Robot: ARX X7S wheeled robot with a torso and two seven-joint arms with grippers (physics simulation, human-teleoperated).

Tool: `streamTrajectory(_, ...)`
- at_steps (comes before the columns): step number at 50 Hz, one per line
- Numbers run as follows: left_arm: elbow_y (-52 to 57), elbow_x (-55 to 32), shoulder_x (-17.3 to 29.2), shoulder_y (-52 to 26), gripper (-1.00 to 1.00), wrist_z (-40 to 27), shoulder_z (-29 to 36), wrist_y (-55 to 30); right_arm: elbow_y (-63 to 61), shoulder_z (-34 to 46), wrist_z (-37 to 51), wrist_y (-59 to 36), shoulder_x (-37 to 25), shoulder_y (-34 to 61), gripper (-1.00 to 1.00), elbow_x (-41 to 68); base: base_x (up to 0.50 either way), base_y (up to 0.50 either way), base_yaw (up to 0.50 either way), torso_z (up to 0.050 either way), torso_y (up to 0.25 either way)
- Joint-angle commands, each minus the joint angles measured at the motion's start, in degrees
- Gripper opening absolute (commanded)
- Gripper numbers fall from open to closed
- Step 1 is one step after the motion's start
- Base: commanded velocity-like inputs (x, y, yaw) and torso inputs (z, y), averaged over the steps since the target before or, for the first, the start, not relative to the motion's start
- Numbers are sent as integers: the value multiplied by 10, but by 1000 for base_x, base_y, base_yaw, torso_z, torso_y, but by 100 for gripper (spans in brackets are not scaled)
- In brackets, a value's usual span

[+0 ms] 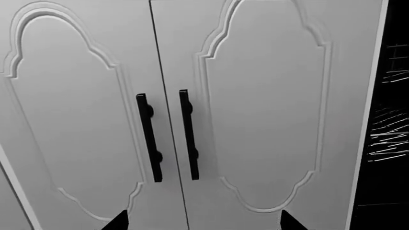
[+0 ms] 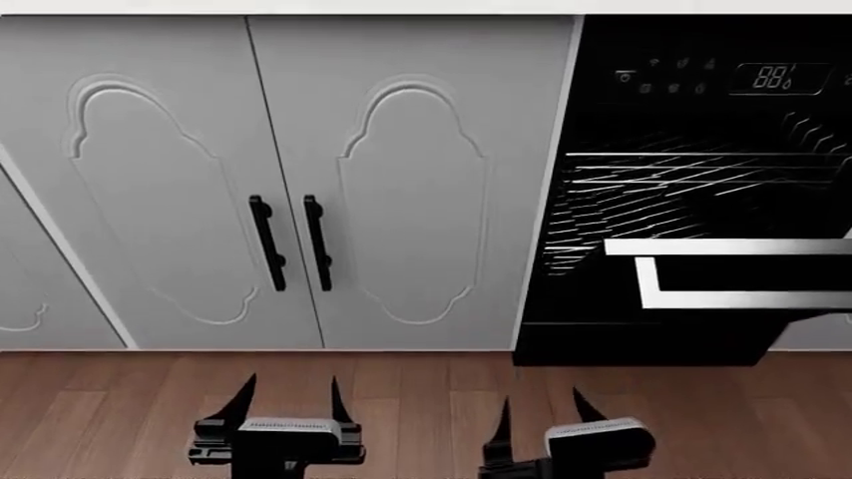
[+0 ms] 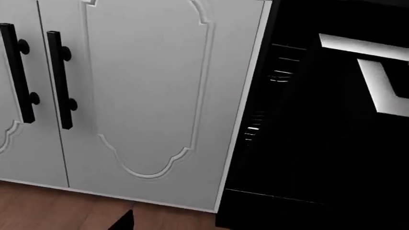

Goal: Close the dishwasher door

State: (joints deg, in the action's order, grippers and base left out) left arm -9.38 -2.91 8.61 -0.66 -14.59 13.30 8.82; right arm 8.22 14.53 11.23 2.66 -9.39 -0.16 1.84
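Observation:
The black dishwasher (image 2: 692,180) stands at the right, with a digital display and wire racks (image 2: 665,190) showing inside. The dishwasher door (image 2: 745,271) hangs open toward me, a glossy black panel with a silver-white edge strip. It also shows in the right wrist view (image 3: 377,72). My left gripper (image 2: 286,394) is open and empty, low over the floor in front of the cabinet doors. My right gripper (image 2: 544,419) is open and empty, low in front of the dishwasher's left edge and short of the door. In the left wrist view the left gripper (image 1: 204,223) faces the cabinet handles.
Two pale grey cabinet doors (image 2: 386,200) with black bar handles (image 2: 317,242) stand left of the dishwasher. They also show in the left wrist view (image 1: 255,96). Brown wooden floor (image 2: 426,399) runs below. The rack wires show at the edge of the left wrist view (image 1: 390,134).

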Motion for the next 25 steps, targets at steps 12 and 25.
streamTrajectory(12,-6,-3,5,-5,100,-9,9,3,17,19,-16,-27,-9,4,100,11,0,0,0,-50,0)
streamTrajectory(25,-12,-5,7,-8,100,-16,12,8,21,20,-11,-20,-11,6,100,15,0,0,0,-50,0)
